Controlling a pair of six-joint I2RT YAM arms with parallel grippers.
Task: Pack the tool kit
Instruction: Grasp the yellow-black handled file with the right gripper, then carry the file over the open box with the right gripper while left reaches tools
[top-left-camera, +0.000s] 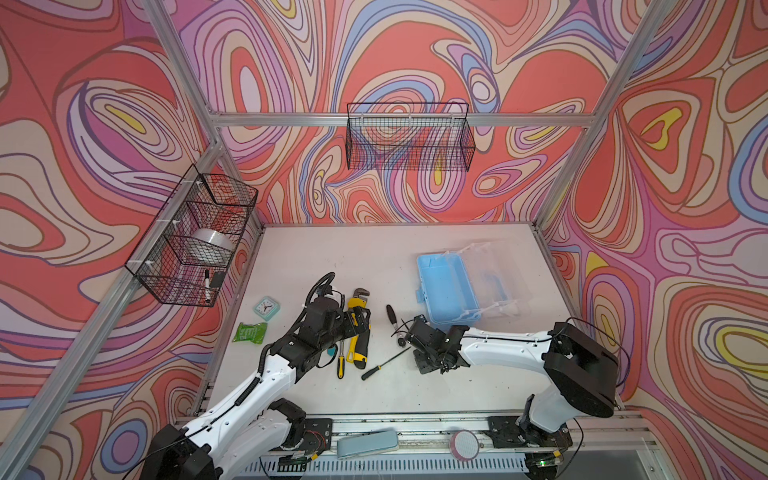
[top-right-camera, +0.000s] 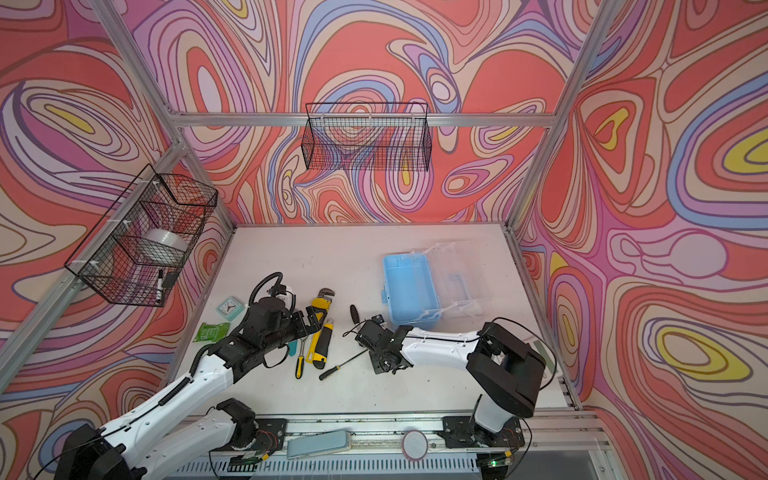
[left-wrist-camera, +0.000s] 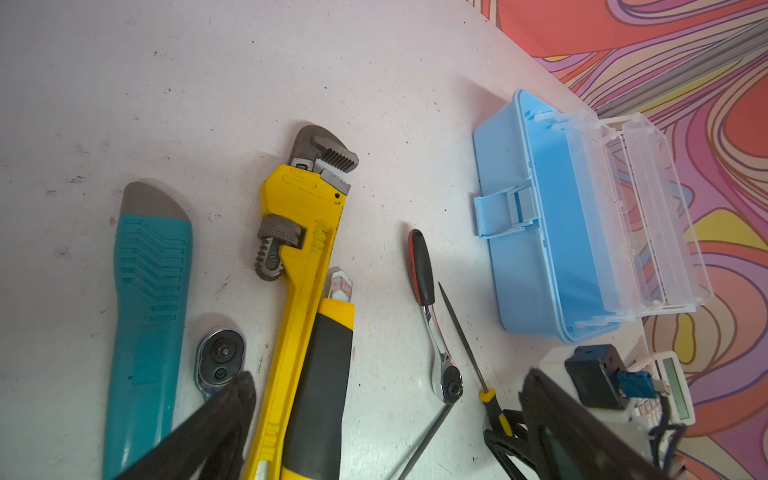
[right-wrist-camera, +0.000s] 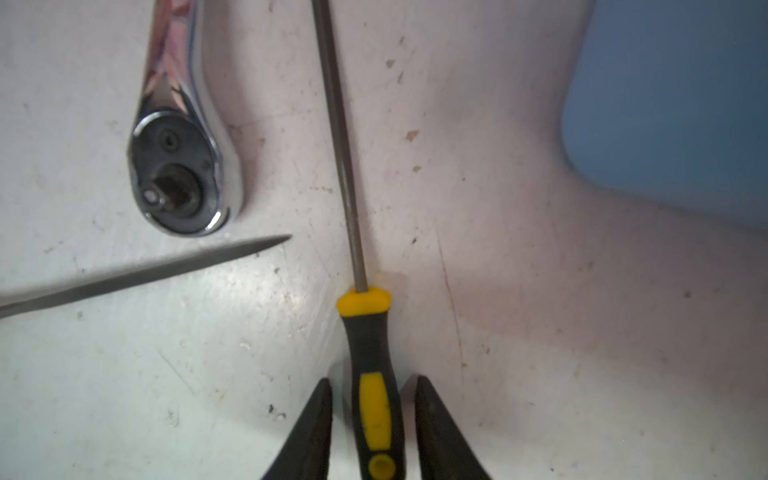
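Swirl-patterned walls surround a white table. Right gripper straddles a yellow-and-black file handle, fingers not yet touching; likely closing, then lifting. Left gripper hovers spread wide, holding nothing. Light blue tool kit, clear lid open and seemingly empty, sits at two o'clock

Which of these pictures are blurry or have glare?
In the right wrist view the tool kit is a soft blue blur, and the chrome ratchet head throws bright reflections; in the left wrist view the near black fingers blur; both top views show straight frame bars.
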